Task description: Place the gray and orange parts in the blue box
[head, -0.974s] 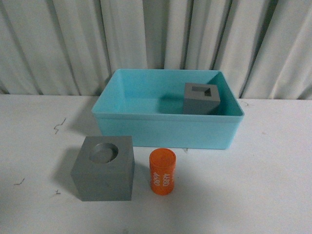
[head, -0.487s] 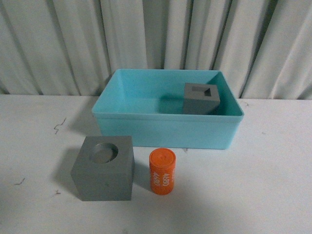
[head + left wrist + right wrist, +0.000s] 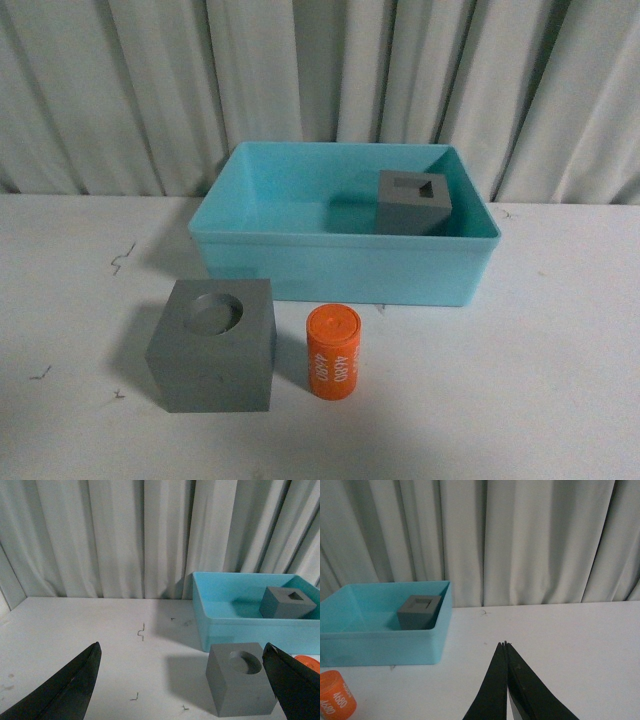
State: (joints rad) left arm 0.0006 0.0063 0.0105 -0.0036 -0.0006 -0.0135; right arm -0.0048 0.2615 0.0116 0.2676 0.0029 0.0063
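The light turquoise-blue plastic box (image 3: 340, 272) holds the matte gray cube with a rectangular recess (image 3: 412, 205) at its far right. In front of the box, on the white table (image 3: 540, 380), the gray cube with a round recess (image 3: 212, 350) stands left of the small orange cylinder (image 3: 332, 355). The left gripper (image 3: 181, 650) is wide apart. The right gripper (image 3: 505, 645) is pressed together and empty.

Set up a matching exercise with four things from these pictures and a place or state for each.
1 gray cube with rectangular recess
2 gray cube with round recess
3 orange cylinder
4 right gripper

A shut
B leftmost part on the table
C inside the blue box
D upright on the table, white lettering

Pairs: 1-C, 2-B, 3-D, 4-A
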